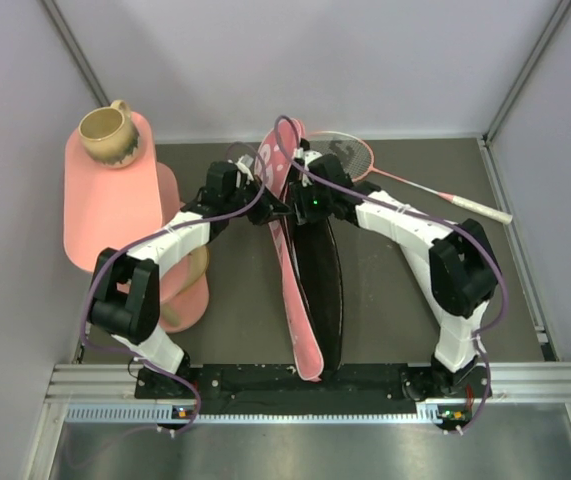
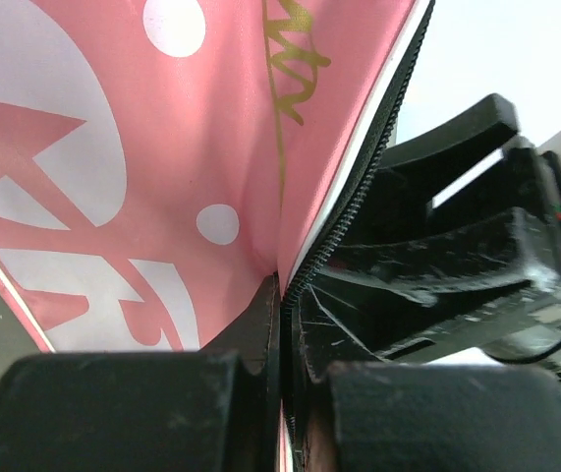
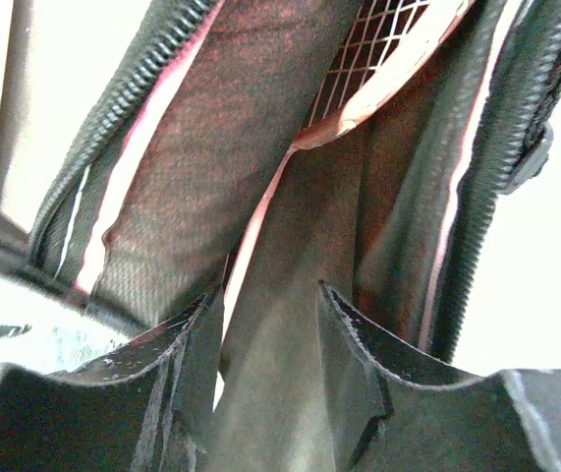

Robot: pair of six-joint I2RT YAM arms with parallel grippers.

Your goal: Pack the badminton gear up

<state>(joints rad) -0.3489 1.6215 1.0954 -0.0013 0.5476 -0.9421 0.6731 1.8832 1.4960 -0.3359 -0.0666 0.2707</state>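
so the left gripper is pinched shut on the bag by its zipper, I guess to prop it open; the right gripper sits inside, fingers apart, gripping nothing.

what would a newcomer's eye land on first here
The long pink bag runs down the middle of the grey tabletop, dark inside gaping, the left gripper pinched shut on its zipper edge and the right gripper open at its mouth. Then the pink tiered table at the left with a tan mug on top, and a racket lying loose at the far right.
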